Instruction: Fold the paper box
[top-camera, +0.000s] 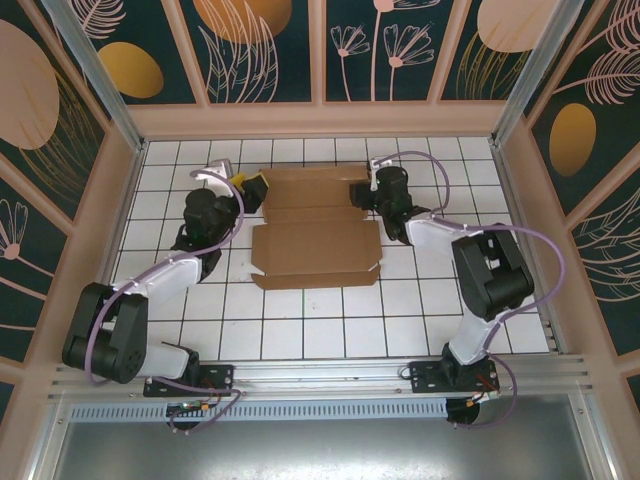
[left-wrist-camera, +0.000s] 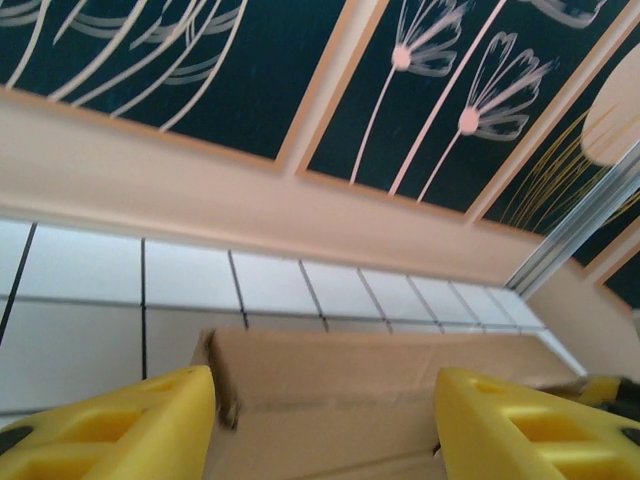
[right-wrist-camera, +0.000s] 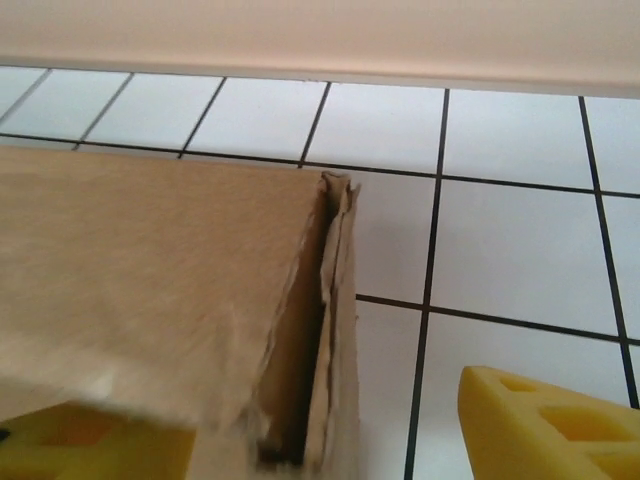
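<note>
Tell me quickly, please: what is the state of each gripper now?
Left gripper: open, gripping nothing.
Right gripper: open at a corner of the flat brown cardboard box, not gripping it.

We locate the paper box (top-camera: 315, 240) on the bench (top-camera: 300, 340), in the far half and midway between the side walls. The back wall (top-camera: 310, 120) stands behind the box, with a strip of bare bench between them. The left arm (top-camera: 160, 285) extends from the near-left edge to the box's far-left corner. The right arm (top-camera: 480, 270) extends from the near-right edge to the box's far-right corner. In the left wrist view, the box lies ahead of the left jaws, its end just beside one jaw. In the right wrist view, the box corner lies between the right jaws. One jaw sits at the box, the other apart from it over bare bench.
</note>
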